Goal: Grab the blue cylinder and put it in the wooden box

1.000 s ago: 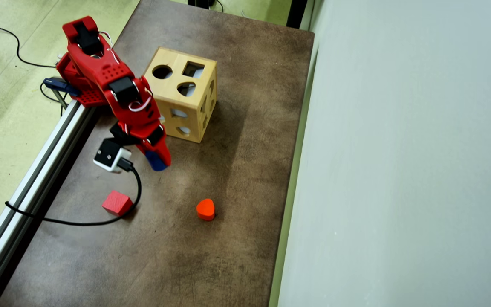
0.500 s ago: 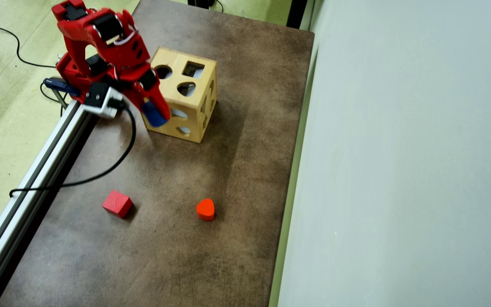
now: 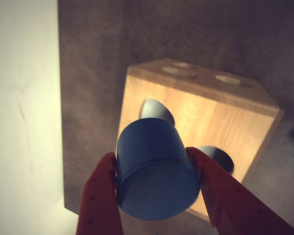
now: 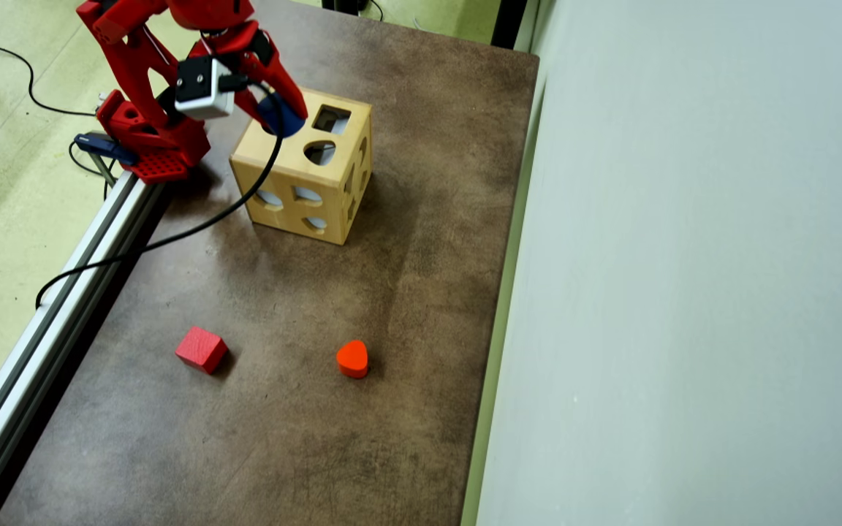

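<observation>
One blue cylinder (image 3: 154, 169) sits clamped in the red gripper (image 3: 157, 196), poised over the single wooden box (image 4: 304, 172). Well away from the gripper on the brown table (image 4: 406, 307) lie one red cube (image 4: 202, 349) and one orange heart (image 4: 353, 359).

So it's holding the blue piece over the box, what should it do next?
Probably nudge the blue cylinder over a round hole and lower it. The gripper clamps it above the wooden box near the top's corner, not clearly lined up with any opening, so letting go now might leave it sitting on the wood.
</observation>
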Controlling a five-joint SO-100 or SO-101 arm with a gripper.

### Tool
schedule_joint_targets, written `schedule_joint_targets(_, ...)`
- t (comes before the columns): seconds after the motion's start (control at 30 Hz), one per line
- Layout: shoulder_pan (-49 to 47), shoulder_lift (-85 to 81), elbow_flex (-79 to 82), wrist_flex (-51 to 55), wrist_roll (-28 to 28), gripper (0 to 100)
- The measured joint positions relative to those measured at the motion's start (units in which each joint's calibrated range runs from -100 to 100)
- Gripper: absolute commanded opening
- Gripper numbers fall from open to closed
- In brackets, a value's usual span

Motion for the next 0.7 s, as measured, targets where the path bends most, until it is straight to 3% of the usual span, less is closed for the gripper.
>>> schedule_joint_targets(0.7,-5.61,-3.81,16.52,0.0,-2.74,3)
